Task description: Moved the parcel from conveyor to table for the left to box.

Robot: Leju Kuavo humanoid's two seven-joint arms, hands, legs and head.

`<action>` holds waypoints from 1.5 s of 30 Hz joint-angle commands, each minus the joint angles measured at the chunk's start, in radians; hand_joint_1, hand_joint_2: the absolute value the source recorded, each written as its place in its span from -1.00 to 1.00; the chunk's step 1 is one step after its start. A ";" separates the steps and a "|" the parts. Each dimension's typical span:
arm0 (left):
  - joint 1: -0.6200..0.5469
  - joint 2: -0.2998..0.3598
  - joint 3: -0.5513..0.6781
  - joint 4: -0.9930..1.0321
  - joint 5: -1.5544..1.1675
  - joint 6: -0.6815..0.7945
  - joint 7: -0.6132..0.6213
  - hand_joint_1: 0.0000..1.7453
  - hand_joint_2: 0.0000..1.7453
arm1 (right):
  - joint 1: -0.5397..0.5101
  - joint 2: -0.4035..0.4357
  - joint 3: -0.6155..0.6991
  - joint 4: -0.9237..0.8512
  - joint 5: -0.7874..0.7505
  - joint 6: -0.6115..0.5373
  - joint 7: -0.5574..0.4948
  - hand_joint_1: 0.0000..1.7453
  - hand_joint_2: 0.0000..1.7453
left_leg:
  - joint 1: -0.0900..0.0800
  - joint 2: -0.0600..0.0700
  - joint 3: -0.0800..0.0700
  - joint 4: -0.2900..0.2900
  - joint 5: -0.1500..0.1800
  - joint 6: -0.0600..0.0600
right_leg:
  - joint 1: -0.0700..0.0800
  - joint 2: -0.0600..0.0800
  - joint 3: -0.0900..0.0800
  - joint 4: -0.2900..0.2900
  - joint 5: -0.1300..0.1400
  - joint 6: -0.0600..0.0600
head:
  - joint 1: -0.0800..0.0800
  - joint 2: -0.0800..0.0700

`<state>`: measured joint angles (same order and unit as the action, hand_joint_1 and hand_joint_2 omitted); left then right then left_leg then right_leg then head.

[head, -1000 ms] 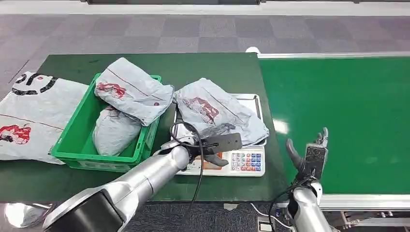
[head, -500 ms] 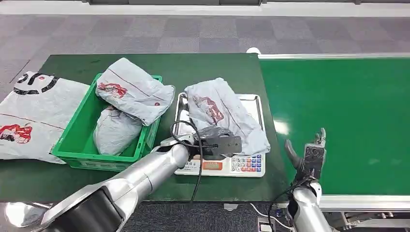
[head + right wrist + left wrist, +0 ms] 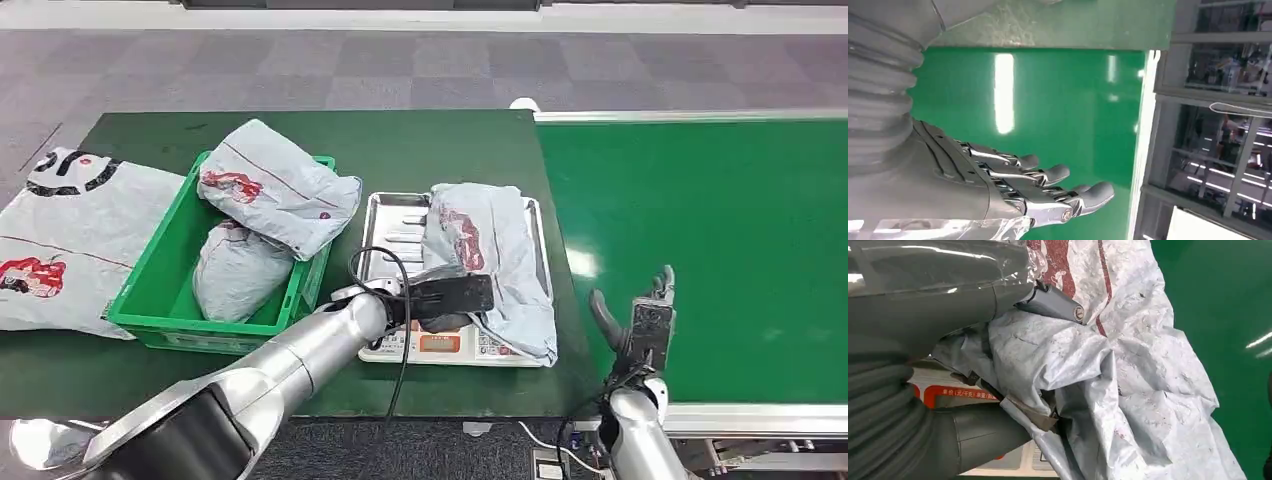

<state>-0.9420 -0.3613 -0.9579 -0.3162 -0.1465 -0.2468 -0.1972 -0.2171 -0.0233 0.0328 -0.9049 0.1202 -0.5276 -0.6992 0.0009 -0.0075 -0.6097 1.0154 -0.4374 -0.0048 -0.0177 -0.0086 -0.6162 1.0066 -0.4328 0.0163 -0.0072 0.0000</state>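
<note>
On the far left of the green worktop (image 3: 420,140) lies one large flat grey bag (image 3: 70,240), and beside it stands one green crate (image 3: 150,300) with two grey parcels in it, the lower parcel (image 3: 235,275) in the bottom and the upper parcel (image 3: 275,190) across the rim. Next comes one scale (image 3: 400,225) with a steel tray, and on it the task's parcel (image 3: 490,255), which a second ago lay spread across the tray and half a second ago had begun to turn; now it is bunched toward the tray's right side, its near corner hanging over the keypad, and bare steel shows to its left. The left robot hand (image 3: 450,300) has done this: its fingers (image 3: 1053,302) are closed round a fold of the parcel's near edge, thumb below and fingers above, so it holds the wrapping firmly. I judge that the grasp is made and the left arm is gathering the parcel to carry it to the crate. Further right runs one green conveyor (image 3: 700,250), and at its near edge the right robot hand (image 3: 640,320) stands upright where it was, fingers apart and holding nothing. In all: four grey bags, one crate, one scale.
</note>
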 commanded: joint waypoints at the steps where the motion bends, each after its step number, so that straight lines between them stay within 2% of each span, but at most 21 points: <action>1: 0.017 0.012 0.025 0.028 0.000 -0.024 0.002 1.00 1.00 | -0.030 0.004 -0.035 0.057 -0.001 0.005 0.001 -1.00 1.00 | 0.000 0.002 0.003 -0.002 -0.001 0.000 | 0.000 0.002 0.003 -0.002 0.000 -0.001 | 0.000 0.000; 18: 0.021 0.012 0.033 0.033 0.009 -0.018 -0.008 1.00 1.00 | -0.039 0.004 -0.031 0.064 0.002 0.009 0.001 -1.00 1.00 | 0.000 0.003 0.005 -0.003 -0.001 0.000 | 0.000 0.003 0.004 -0.003 0.000 -0.001 | 0.000 0.000; 21: 0.019 0.012 0.067 0.035 0.032 0.031 -0.113 1.00 1.00 | -0.052 0.007 -0.027 0.071 0.004 0.012 0.001 -1.00 1.00 | 0.000 0.004 0.005 -0.003 -0.001 0.000 | 0.000 0.004 0.004 -0.003 0.000 -0.001 | 0.000 0.000; 24: 0.011 0.012 0.129 0.014 0.034 0.203 -0.216 1.00 1.00 | -0.042 0.009 -0.031 0.056 0.003 0.007 0.001 -1.00 1.00 | 0.000 0.004 0.005 -0.003 -0.001 0.000 | 0.001 0.004 0.004 -0.003 0.000 -0.001 | 0.000 0.000; 25: 0.010 0.014 0.155 -0.024 0.013 0.354 -0.284 1.00 1.00 | -0.033 0.009 -0.033 0.044 0.003 0.006 0.001 -1.00 1.00 | 0.000 0.002 0.002 -0.001 -0.001 0.000 | 0.000 0.002 0.002 -0.001 -0.001 0.000 | 0.000 0.000; 27: 0.017 0.023 0.202 -0.094 0.011 0.455 -0.394 1.00 1.00 | -0.033 0.009 -0.032 0.042 0.004 0.009 0.001 -1.00 1.00 | 0.000 0.001 0.000 0.000 -0.001 0.000 | 0.000 0.001 0.000 0.000 -0.001 0.000 | 0.000 0.000; 29: 0.040 0.039 0.259 -0.207 -0.001 0.509 -0.463 1.00 1.00 | -0.033 0.006 -0.027 0.043 0.000 0.006 0.001 -1.00 1.00 | 0.000 0.003 0.002 0.000 -0.001 0.000 | 0.000 0.003 0.001 -0.001 -0.001 -0.001 | 0.000 0.000; 32: 0.060 0.053 0.285 -0.281 -0.021 0.511 -0.457 1.00 1.00 | -0.031 0.002 -0.022 0.040 -0.004 0.003 0.001 -1.00 1.00 | 0.001 0.002 0.002 -0.001 -0.001 0.000 | 0.001 0.002 0.002 -0.002 -0.001 -0.001 | 0.000 0.000; 33: 0.186 0.104 0.354 -0.407 0.046 0.637 -0.501 1.00 1.00 | -0.031 -0.004 -0.017 0.042 -0.007 -0.003 0.001 -1.00 1.00 | 0.000 0.002 0.001 -0.001 -0.001 0.000 | 0.000 0.002 0.000 -0.001 -0.001 0.000 | 0.000 0.000; 34: 0.244 0.167 0.350 -0.784 0.053 0.671 -0.501 1.00 1.00 | -0.030 -0.015 -0.003 0.041 -0.024 -0.008 0.001 -1.00 1.00 | 0.000 0.003 0.002 -0.001 -0.001 0.000 | 0.000 0.003 0.001 -0.001 -0.001 -0.001 | 0.000 0.000; 35: 0.258 0.187 0.381 -0.874 0.060 0.642 -0.501 1.00 1.00 | -0.035 -0.019 0.003 0.045 -0.027 -0.004 0.001 -1.00 1.00 | -0.001 0.007 0.008 -0.006 -0.001 0.000 | -0.001 0.007 0.005 -0.005 0.000 -0.001 | 0.000 0.000; 36: 0.267 0.189 0.396 -0.892 0.048 0.633 -0.501 1.00 1.00 | -0.039 -0.019 0.004 0.048 -0.028 -0.003 0.001 -1.00 1.00 | -0.001 0.005 0.002 -0.002 -0.001 0.000 | -0.001 0.005 0.000 -0.001 0.000 0.000 | 0.000 0.000; 37: 0.275 0.191 0.403 -0.902 0.044 0.633 -0.501 1.00 1.00 | -0.043 -0.017 0.006 0.050 -0.027 -0.002 0.001 -1.00 1.00 | 0.000 0.009 0.006 -0.004 -0.003 -0.001 | 0.000 0.009 0.004 -0.004 0.000 -0.002 | 0.000 0.000; 38: 0.285 0.179 0.424 -0.884 0.040 0.602 -0.501 1.00 1.00 | -0.046 -0.015 0.009 0.054 -0.026 -0.005 0.001 -1.00 1.00 | 0.000 0.010 0.003 0.000 -0.003 -0.001 | 0.000 0.010 -0.001 0.000 -0.001 -0.002 | 0.000 0.000; 45: 0.308 0.179 0.414 -0.937 -0.022 0.660 -0.501 1.00 1.00 | -0.049 -0.017 0.021 0.059 -0.027 0.003 0.001 -1.00 1.00 | 0.000 0.006 0.001 -0.001 -0.002 -0.001 | 0.001 0.007 -0.001 -0.001 -0.001 -0.001 | 0.000 0.000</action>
<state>-0.6714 -0.2399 -0.6004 -1.1083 -0.1362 0.3731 -0.6496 -0.2260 -0.0336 0.0317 -0.8957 0.0988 -0.5302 -0.6992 0.0012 -0.0046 -0.6114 1.0152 -0.4383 -0.0056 -0.0173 -0.0046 -0.6190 1.0067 -0.4333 0.0163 -0.0072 0.0000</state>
